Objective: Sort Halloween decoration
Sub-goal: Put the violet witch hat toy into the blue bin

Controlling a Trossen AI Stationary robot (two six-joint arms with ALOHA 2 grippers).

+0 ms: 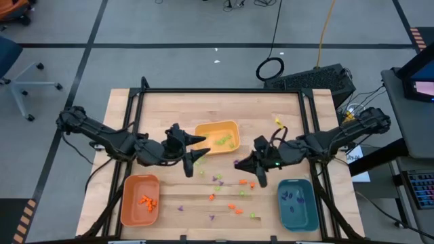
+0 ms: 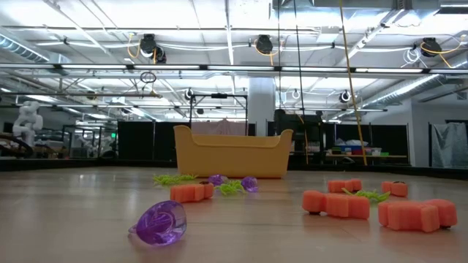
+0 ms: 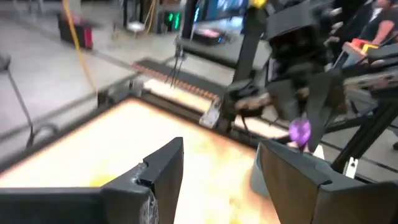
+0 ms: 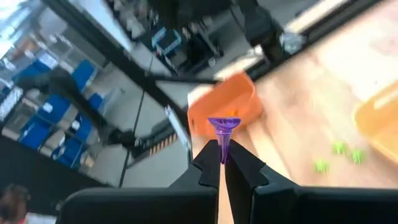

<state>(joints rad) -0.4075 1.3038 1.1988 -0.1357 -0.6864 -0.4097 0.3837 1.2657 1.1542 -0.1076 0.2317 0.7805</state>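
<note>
Tabletop (image 1: 169,102) carries three trays: yellow tray (image 1: 218,136) at centre back with light green pieces, orange tray (image 1: 140,200) front left with orange pieces, teal tray (image 1: 297,202) front right with purple pieces. Loose decorations (image 1: 227,193) lie scattered between the trays, in orange, green and purple.

Right tool (image 4: 222,163) is pressed together on a thin stem of a purple piece (image 4: 223,127), hanging over the tabletop between yellow and teal trays. The pinch sits low on a narrow stem with the wide end sticking out, so the likely failure is the piece pivoting or slipping out mid-carry and landing among the loose ones. Releasing short of the teal tray's rim would likely bounce it back onto the tabletop.

Left tool (image 3: 217,168) is spread with nothing between the fingers, beside the yellow tray's near edge. Both arms sit close across the middle; reaching for the same cluster risks a clash. Pieces are tiny and mixed, so a wrong-colour grab is plausible.
</note>
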